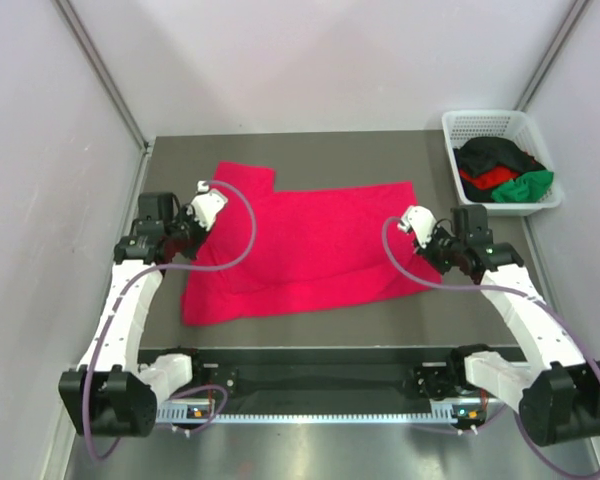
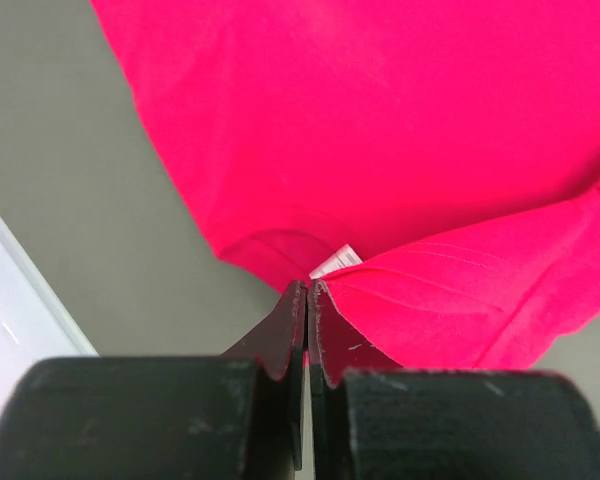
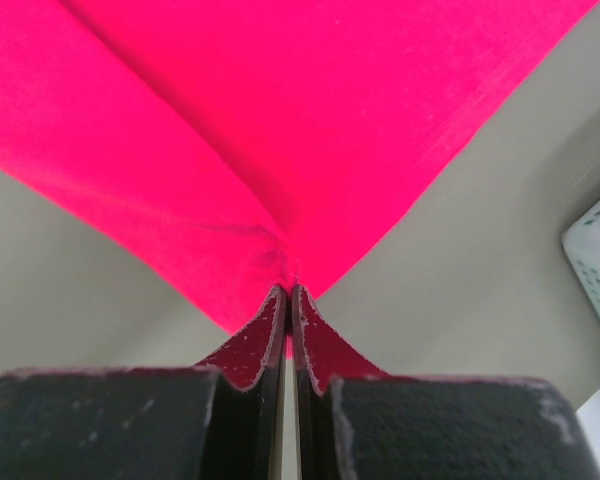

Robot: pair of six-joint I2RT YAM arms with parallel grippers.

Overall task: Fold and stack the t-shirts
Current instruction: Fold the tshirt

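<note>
The crimson t-shirt point(image 1: 310, 240) lies across the middle of the tabletop point(image 1: 380, 325), long axis left to right. The left tool point(image 2: 307, 290) pinches its left edge, the right tool point(image 3: 291, 292) its near right corner. More t-shirts point(image 1: 500, 172) fill the basket point(image 1: 458, 122) at the far right corner.

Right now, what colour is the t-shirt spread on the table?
The t-shirt is plain bright crimson-pink; the top external view shows it best.

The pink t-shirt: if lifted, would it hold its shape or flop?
Probably floppy: the pink t-shirt puckers where it is pinched, so it would likely sag. It looks thin, so probably light. Lying flat, it should not roll.
</note>
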